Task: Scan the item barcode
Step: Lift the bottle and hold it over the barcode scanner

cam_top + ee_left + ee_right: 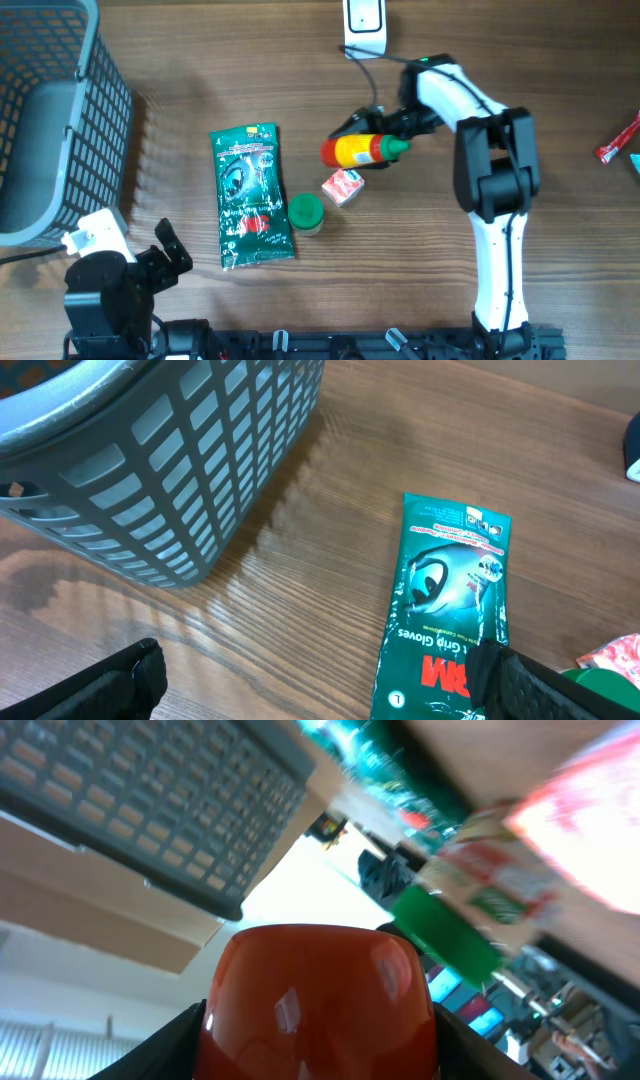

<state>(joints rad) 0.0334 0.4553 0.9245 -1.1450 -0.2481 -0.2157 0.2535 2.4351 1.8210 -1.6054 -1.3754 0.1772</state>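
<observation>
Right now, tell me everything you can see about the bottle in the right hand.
The bottle looks like glossy plastic, with a red base, yellow middle and green cap. It is held sideways, red base toward the green packet, cap pointing away from it. The right hand is closed on its middle. No barcode shows.

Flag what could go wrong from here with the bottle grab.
1. The bottle is glossy and lies sideways in the right pincer; it could slip and fall onto the carton beside it.
2. No barcode shows in any view, so it may face away from the scanner.
3. That arm's own cable loops beside it; possible snag.
</observation>
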